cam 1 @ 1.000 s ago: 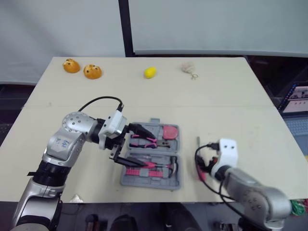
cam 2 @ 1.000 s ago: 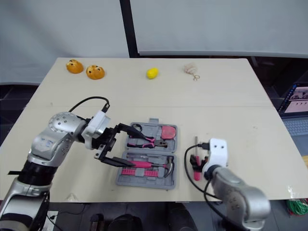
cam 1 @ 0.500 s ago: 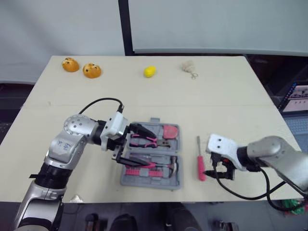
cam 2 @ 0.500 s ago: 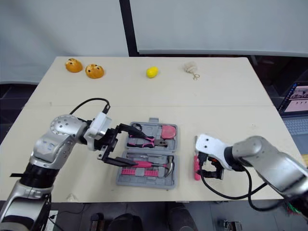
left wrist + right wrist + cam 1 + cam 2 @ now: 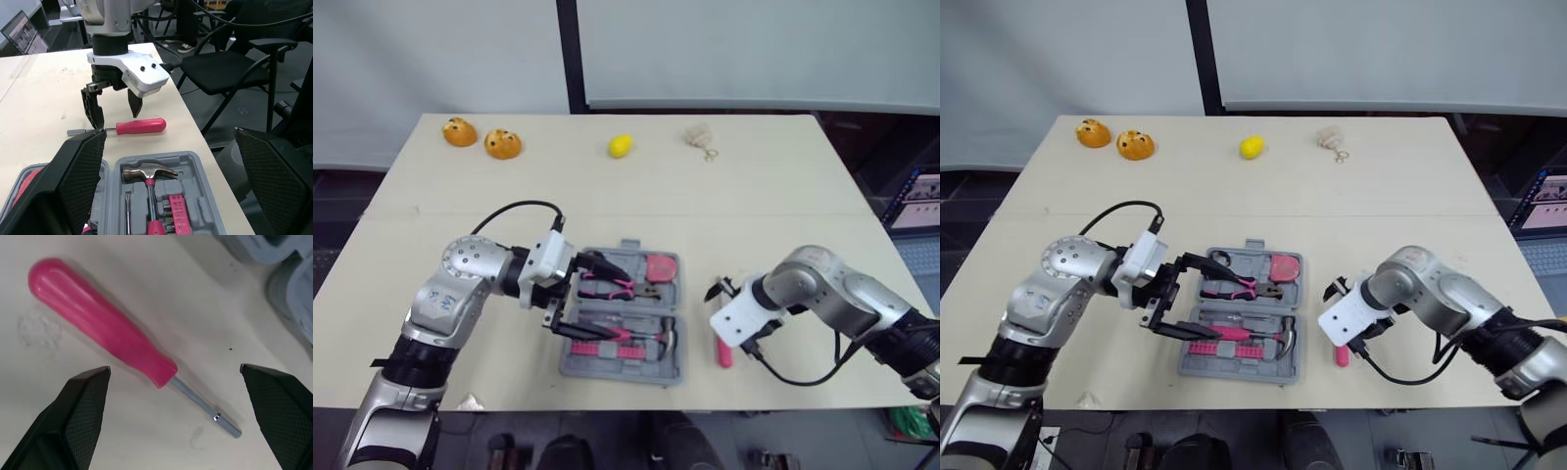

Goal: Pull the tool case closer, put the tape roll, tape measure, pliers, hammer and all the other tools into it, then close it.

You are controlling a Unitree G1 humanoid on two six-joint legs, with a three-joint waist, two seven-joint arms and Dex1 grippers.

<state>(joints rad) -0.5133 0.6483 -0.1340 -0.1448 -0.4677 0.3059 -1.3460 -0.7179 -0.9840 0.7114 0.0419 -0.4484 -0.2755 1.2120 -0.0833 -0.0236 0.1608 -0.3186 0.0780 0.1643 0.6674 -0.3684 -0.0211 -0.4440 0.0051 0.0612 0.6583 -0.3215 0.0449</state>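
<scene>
left gripper fingers spread wide, empty, over the open tool case near the table front edge. right gripper fingers parted above the pink screwdriver just right of the case.

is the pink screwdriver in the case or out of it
Out. The pink screwdriver lies flat on the table beside the open tool case, apart from it, below the open right hand.

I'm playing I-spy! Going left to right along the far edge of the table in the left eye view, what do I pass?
first orange round thing → second orange round thing → small yellow fruit → beige bundle
</scene>
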